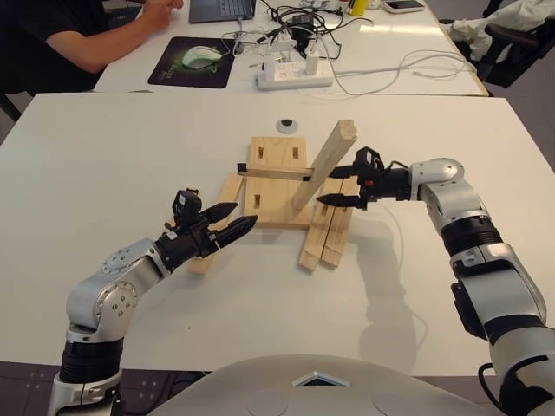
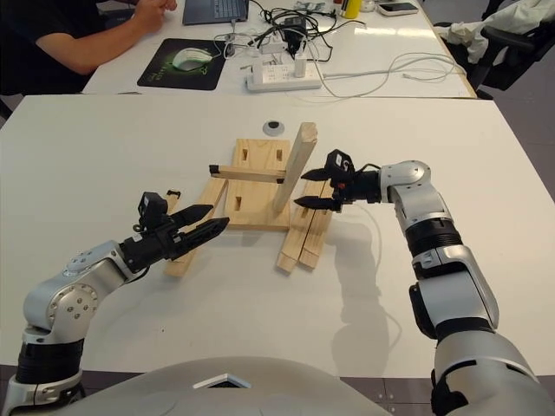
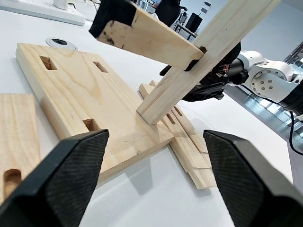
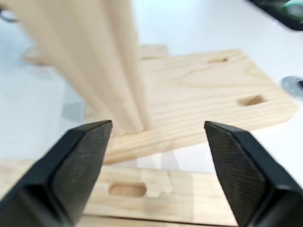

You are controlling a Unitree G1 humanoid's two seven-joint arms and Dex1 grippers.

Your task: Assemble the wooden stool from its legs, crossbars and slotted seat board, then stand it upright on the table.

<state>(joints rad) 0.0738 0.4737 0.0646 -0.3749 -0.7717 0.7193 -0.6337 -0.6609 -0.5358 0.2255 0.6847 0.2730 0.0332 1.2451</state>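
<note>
My left fingers (image 1: 241, 225) hang low over the white surface (image 1: 113, 173), just off the near left corner of the seat board (image 1: 276, 195). They are spread wide and hold nothing. Their tips point toward the board without touching it.

The seat board lies flat in the middle of the surface, slots facing up. One leg (image 1: 328, 160) leans on it at a steep tilt, its lower end on the board near the right edge and its upper end raised up and to the right. I cannot tell whether that foot sits in a slot or only rests on the wood. A crossbar (image 1: 270, 173) is plugged into the side of the leg and sticks out level to the left, above the board.

My right fingers (image 1: 329, 200) are beside the tilted leg on its right, one above the other, parted wide and empty. They are close to the wood but not gripping it.

More loose legs (image 1: 328, 232) lie flat side by side against the board's right edge, under my right fingers. Another wooden piece (image 1: 227, 192) lies flat along the board's left edge.

Beyond the board a round grommet (image 1: 287, 125) is set into the surface, and a power strip (image 1: 293, 74) sits on the far table.
</note>
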